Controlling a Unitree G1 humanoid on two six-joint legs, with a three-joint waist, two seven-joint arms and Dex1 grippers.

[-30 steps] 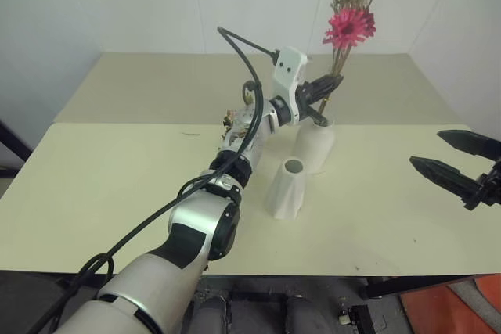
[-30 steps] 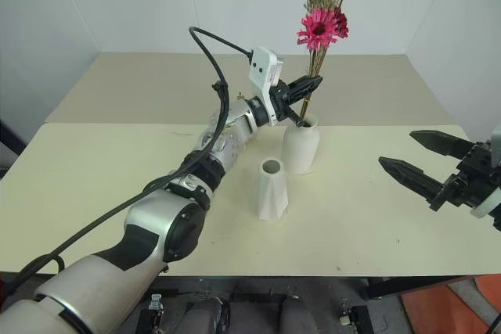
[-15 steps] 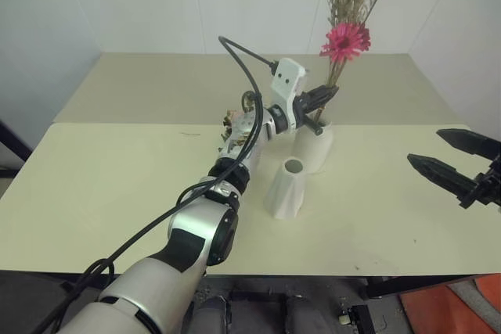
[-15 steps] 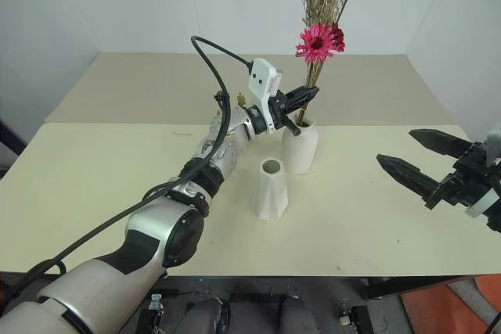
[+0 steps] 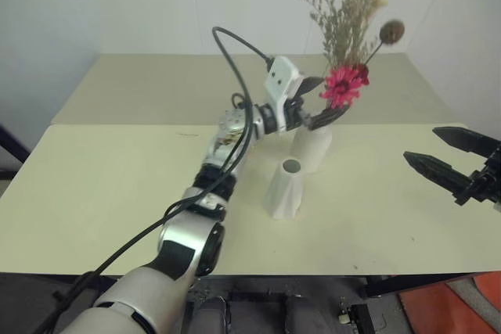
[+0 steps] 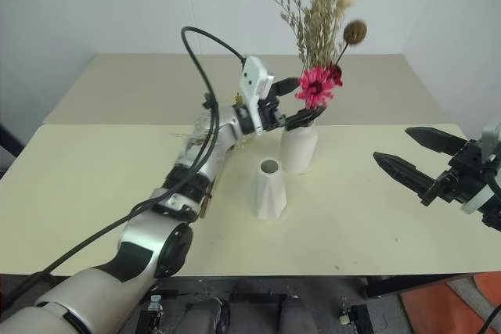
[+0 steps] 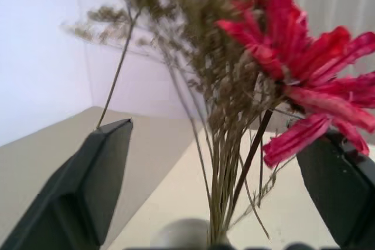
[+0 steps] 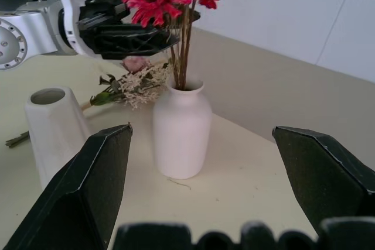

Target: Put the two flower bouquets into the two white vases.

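magenta bouquet (image 6: 317, 84): stood in the bottle vase, its stems seen entering the vase mouth; the daisy head, beige sprigs and brown seed pod are carried above the mouth. it is flanked by the left gripper's two fingers, with daylight seen on both sides of the stems in the left wrist view.
bottle vase (image 6: 299, 147): upright on the table, just below the left gripper and well apart from the right gripper.
rose bouquet (image 8: 130, 80): laid flat on the table to the left of the two vases, pink rose, cream sprigs and green leaves showing; it is found below the left arm, not touched by either gripper.
cone vase (image 6: 269, 188): upright with its round mouth empty, set just beside the bottle vase, on the near side of it and to the right of the left forearm.
left gripper (image 6: 291, 103): held level at the height of the stems just above the bottle vase mouth; its fingers (image 7: 96, 168) are spread wide apart and nothing is clamped between them.
right gripper (image 6: 419, 156): held off to the side over the table, pointed towards the vases; its fingers (image 8: 88, 191) are parted and empty.
table (image 6: 94, 185): pale cream top, on which both vases and the rose bouquet are carried.
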